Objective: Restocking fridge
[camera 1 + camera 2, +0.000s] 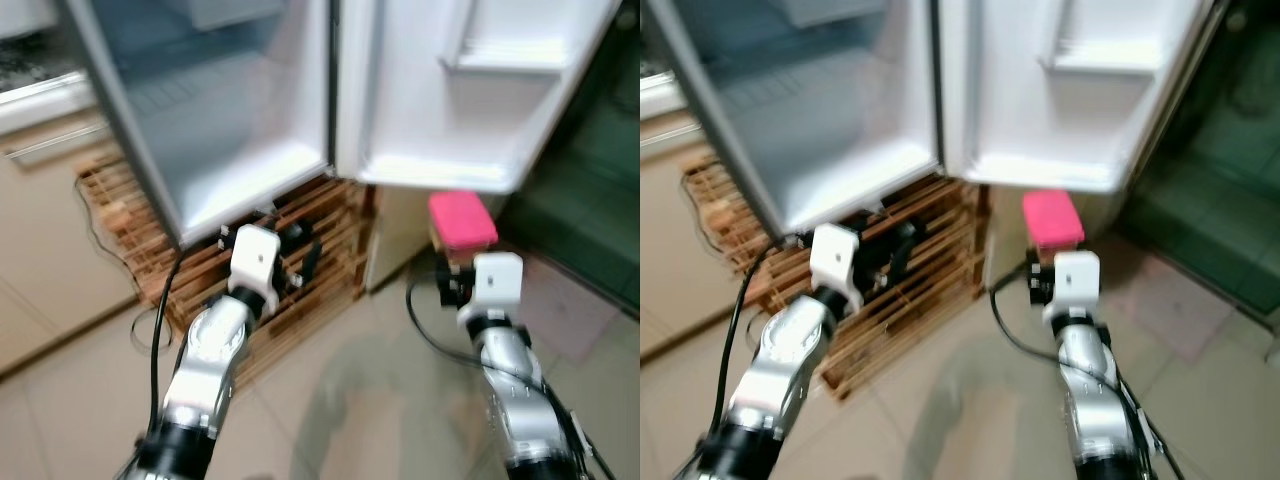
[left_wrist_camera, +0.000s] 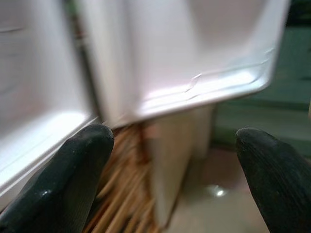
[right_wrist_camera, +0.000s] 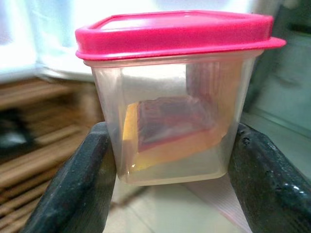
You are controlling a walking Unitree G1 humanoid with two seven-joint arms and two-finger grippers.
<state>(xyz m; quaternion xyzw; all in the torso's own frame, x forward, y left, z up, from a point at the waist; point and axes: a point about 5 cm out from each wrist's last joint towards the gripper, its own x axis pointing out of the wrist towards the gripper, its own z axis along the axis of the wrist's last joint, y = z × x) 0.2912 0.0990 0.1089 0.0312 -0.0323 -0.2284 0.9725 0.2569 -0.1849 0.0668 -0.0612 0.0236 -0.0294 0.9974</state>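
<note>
From the head camera I see only the pink lid of the container right of centre, but my right wrist camera shows its clear, squarish plastic body holding a yellow-and-reddish block, pinched on both sides between the rubbery black fingers of the right gripper. The container sits just below the bottom edge of the open white fridge door, whose smooth moulded shelves fill the upper right, with the fridge interior at upper left above a slatted wooden pallet. My left gripper is spread apart and holds nothing, low at centre-left over the pallet.
</note>
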